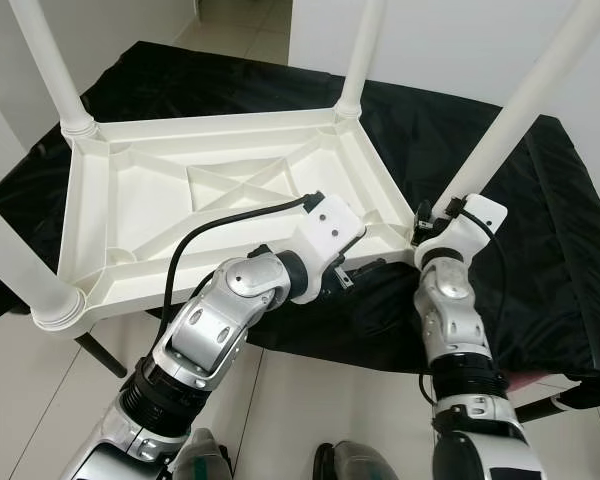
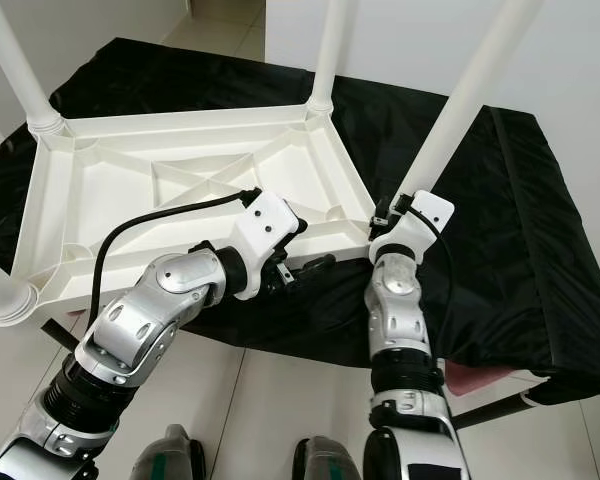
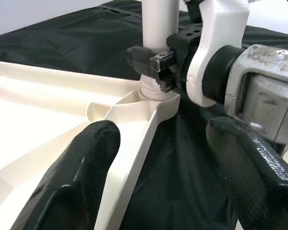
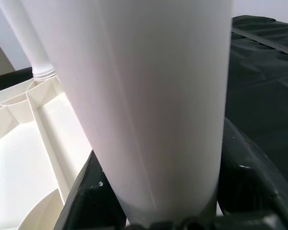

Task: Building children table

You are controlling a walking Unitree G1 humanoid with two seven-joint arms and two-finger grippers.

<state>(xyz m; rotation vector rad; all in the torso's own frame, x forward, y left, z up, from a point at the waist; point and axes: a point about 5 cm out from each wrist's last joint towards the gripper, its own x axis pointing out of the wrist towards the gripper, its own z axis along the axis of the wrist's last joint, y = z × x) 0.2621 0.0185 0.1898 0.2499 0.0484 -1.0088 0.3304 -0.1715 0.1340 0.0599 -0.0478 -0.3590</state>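
Head views: upturned white table top [image 1: 170, 215] lying on a black cloth [image 1: 540, 230], four white legs standing up from its corners. Right gripper [image 1: 427, 222] clamped on the near right leg [image 1: 520, 110] just above its socket. Left gripper [image 2: 305, 268] at the top's near edge, just beside that corner.

Left wrist view: two black fingers [image 3: 72, 177] spread wide, straddling the near rim [image 3: 144, 129] without touching it; right gripper's fingers [image 3: 151, 60] closed around the leg base ahead.

Right wrist view: white leg [image 4: 149, 96] gripped between both black fingers [image 4: 252, 167], another leg [image 4: 31, 43] beyond.
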